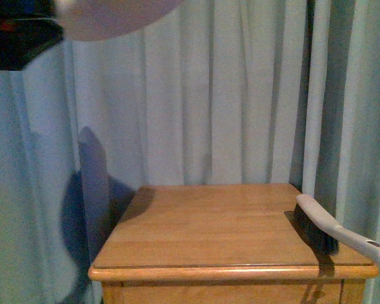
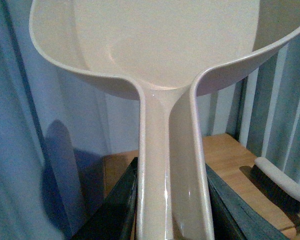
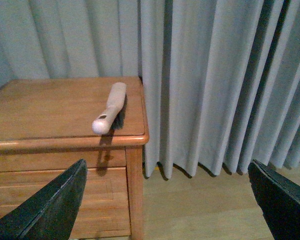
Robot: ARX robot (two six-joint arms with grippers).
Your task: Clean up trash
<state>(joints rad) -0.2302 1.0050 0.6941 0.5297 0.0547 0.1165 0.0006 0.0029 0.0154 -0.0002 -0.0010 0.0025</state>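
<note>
Background: pale blue-grey curtains point(image 1: 240, 95) hang in folds behind and to the right of a wooden cabinet. Its top, the surface point(image 1: 209, 234), is light varnished wood with a rounded front edge. A drawer front point(image 3: 40, 200) sits below it, and wood flooring point(image 3: 205, 220) lies beside it.

Trash: not visible in any view, so its position and appearance cannot be told.

A hand brush point(image 1: 323, 228), with a white handle and black bristles, lies at the right edge of the surface, handle end overhanging the front corner.

Left claw point(image 2: 172, 210): clamped on the handle of a beige plastic dustpan point(image 2: 165, 45), held high above the surface.

Right claw point(image 3: 165, 205): fingers wide apart, holding nothing, held back in front of the cabinet, higher than its top.
</note>
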